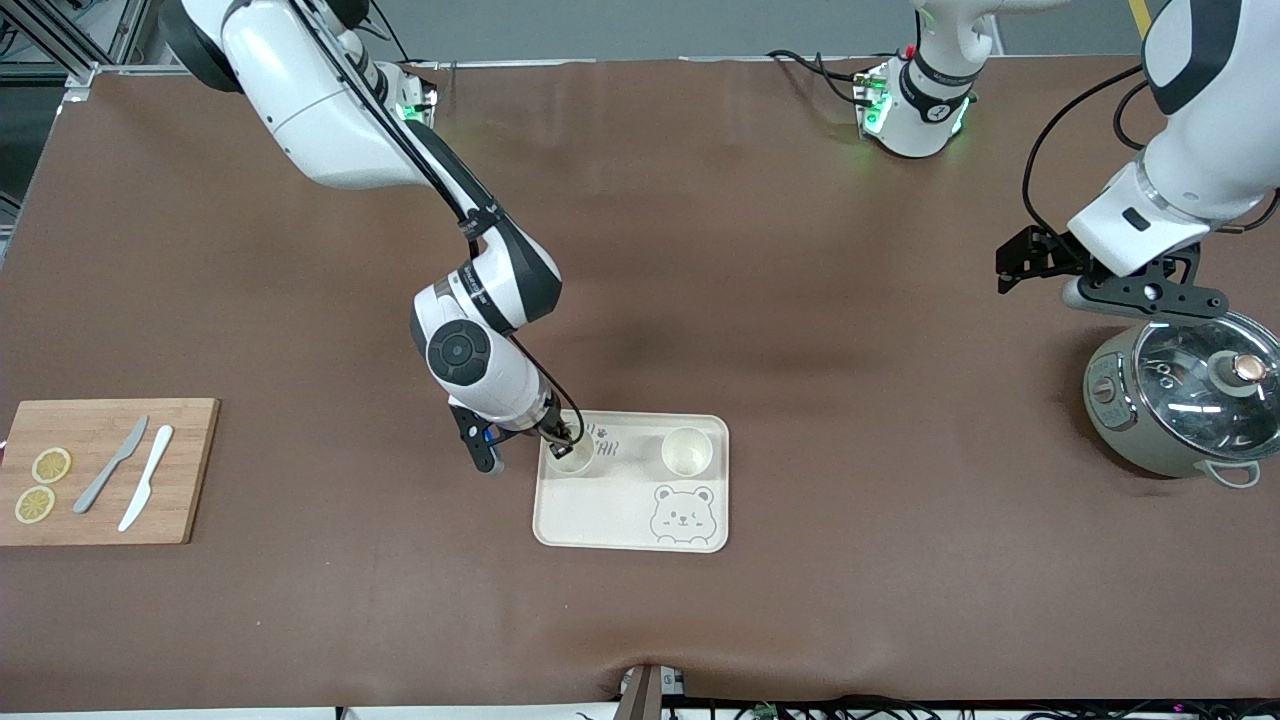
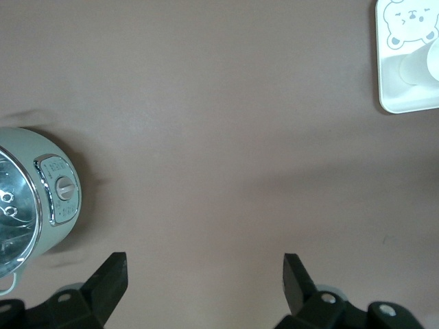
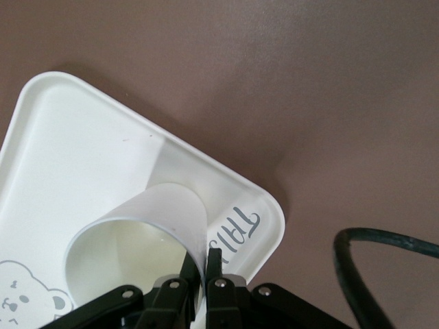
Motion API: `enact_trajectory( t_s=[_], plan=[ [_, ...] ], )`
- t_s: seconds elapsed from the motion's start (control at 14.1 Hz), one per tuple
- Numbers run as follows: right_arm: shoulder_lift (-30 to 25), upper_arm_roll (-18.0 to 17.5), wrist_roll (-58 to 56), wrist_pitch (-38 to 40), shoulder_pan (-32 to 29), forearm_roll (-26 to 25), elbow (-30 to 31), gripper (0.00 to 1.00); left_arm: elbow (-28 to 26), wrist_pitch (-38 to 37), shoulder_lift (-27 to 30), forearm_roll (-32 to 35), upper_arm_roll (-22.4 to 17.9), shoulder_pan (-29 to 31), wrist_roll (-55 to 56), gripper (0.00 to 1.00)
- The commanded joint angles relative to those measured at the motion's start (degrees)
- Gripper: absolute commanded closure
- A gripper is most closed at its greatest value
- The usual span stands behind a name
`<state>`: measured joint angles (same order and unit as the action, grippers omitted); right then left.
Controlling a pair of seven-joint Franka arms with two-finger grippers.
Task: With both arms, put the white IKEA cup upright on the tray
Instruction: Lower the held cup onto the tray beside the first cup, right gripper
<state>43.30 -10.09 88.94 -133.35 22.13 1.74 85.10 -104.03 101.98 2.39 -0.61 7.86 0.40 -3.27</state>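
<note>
The tray was cream with a grey bear drawing. The cups were white, the table brown, the pot pale green.

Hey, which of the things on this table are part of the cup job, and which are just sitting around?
Part of the job:
- tray
- white cup, upright on the tray, rim pinched by the right gripper
- second white cup, upright on the tray

Lying about:
- wooden cutting board with two lemon slices, grey knife, white knife
- rice cooker, under the open left gripper, which waits
</note>
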Motion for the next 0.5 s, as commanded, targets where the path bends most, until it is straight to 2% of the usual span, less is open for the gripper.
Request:
enact_trajectory(
  t_s=[0.0, 0.07, 0.14, 0.43],
  plan=[
    [0.5, -0.1, 1.2, 0.6, 0.5, -1.5, -1.2, 0.41, 2.3, -1.2, -1.1, 1.0, 0.0, 0.6, -0.7, 0.0],
    [0.2, -0.2, 0.7, 1.0, -0.1, -1.4, -1.4, 0.04, 2.8, -1.3, -1.2, 1.0, 0.0, 0.6, -0.5, 0.0],
    [0.1, -0.2, 0.7, 1.6, -0.3, -1.3, -1.4, 0.0, 3.0, -1.3, -1.2, 1.0, 0.0, 0.6, -0.4, 0.0],
    [-0.7, -0.3, 0.6, 6.2, -0.7, -1.1, -3.4, 0.0, 3.0, -1.3, -1.6, 1.0, 0.0, 0.5, -0.1, 0.0]
  ],
)
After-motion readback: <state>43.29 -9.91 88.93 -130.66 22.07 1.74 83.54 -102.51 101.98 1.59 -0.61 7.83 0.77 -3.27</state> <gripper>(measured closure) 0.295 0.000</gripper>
